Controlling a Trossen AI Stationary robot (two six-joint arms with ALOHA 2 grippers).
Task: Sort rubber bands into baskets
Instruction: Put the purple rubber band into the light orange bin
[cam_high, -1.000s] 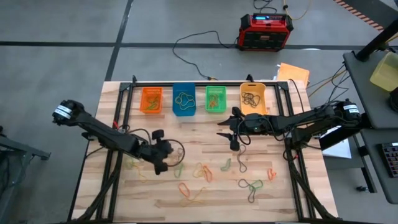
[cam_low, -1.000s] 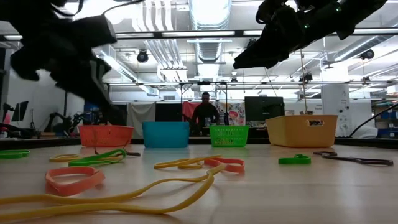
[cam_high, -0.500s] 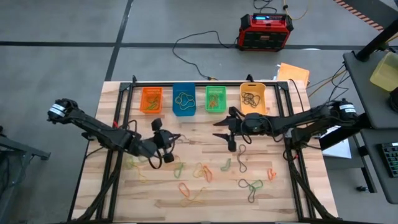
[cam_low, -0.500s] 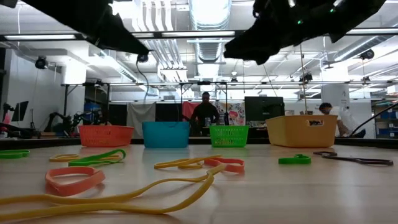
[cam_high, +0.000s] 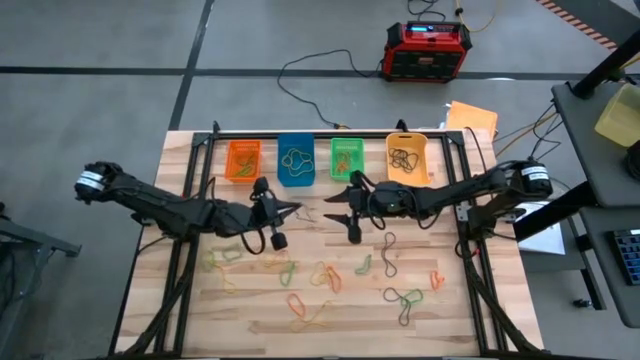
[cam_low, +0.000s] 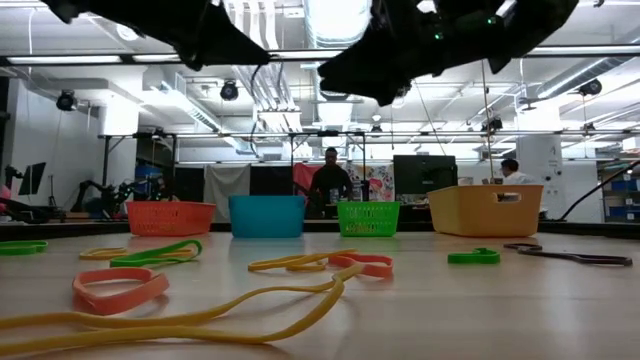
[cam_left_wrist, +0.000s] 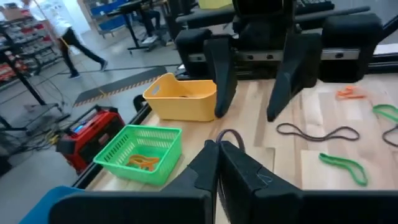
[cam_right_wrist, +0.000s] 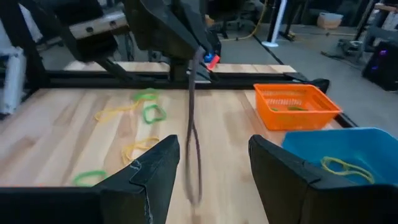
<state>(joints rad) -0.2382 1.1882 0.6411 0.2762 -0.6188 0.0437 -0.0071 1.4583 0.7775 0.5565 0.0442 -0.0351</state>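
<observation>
My left gripper (cam_high: 294, 210) hangs above the table's middle, shut on a dark rubber band (cam_right_wrist: 191, 118), and points nearly level toward the table's right. My right gripper (cam_high: 342, 214) faces it from the right, open and close by, with nothing between its fingers (cam_right_wrist: 152, 171). Four baskets stand in a row at the far edge: orange (cam_high: 243, 160), blue (cam_high: 296, 162), green (cam_high: 347, 158) and yellow-orange (cam_high: 407, 157). Several rubber bands (cam_high: 322, 276) in green, orange, yellow and black lie flat on the near half of the table. My left gripper pinches the dark band's upper end (cam_left_wrist: 231, 135) between its two shut fingertips. The fingers come nearly level from the table's left. The band hangs below them as a long narrow loop (cam_right_wrist: 194, 155), in front of my right gripper's open fingers.
A red-and-black box (cam_high: 428, 48) with cables sits on the floor beyond the table. Black frame bars (cam_high: 200, 160) run along the table's left, right and far sides. People stand in the room behind the baskets (cam_low: 330, 180).
My left gripper has risen from the table, tipped from pointing down to nearly level, and gone toward the far edge and the right, lifting the dark band with it. My right gripper has gone toward the table's left, closer to the left gripper, still open.
</observation>
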